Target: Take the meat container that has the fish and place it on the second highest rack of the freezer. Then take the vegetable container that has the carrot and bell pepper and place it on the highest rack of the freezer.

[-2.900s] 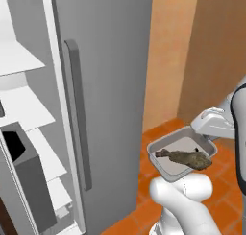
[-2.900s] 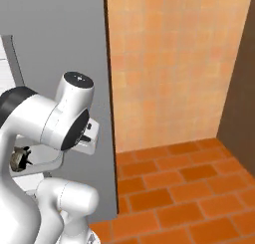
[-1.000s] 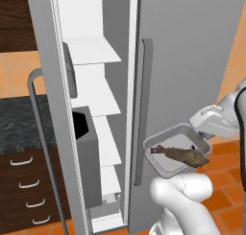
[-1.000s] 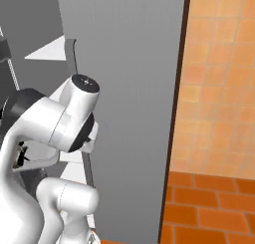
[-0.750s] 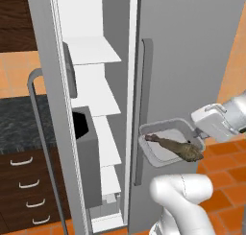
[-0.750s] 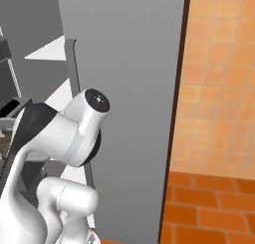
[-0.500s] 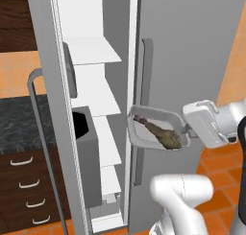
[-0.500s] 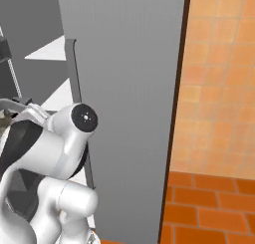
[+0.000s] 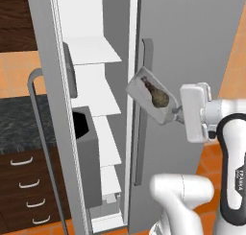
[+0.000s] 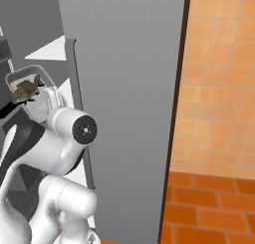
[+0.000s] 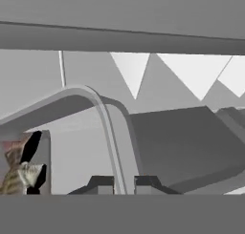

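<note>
Since half a second ago the meat container (image 9: 153, 100) has risen and tilted steeply toward the freezer (image 9: 103, 133) opening. The fingers (image 11: 100, 184) stay clamped on its rim, so the loose, probably slippery fish (image 9: 155, 94) may slide.

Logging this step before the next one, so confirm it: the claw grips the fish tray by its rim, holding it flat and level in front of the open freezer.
Not level. In the left base view the tray is tipped steeply, its open side facing out with the fish still in it. The rest holds: the claw is shut on the tray's rim, in front of the open freezer.
</note>
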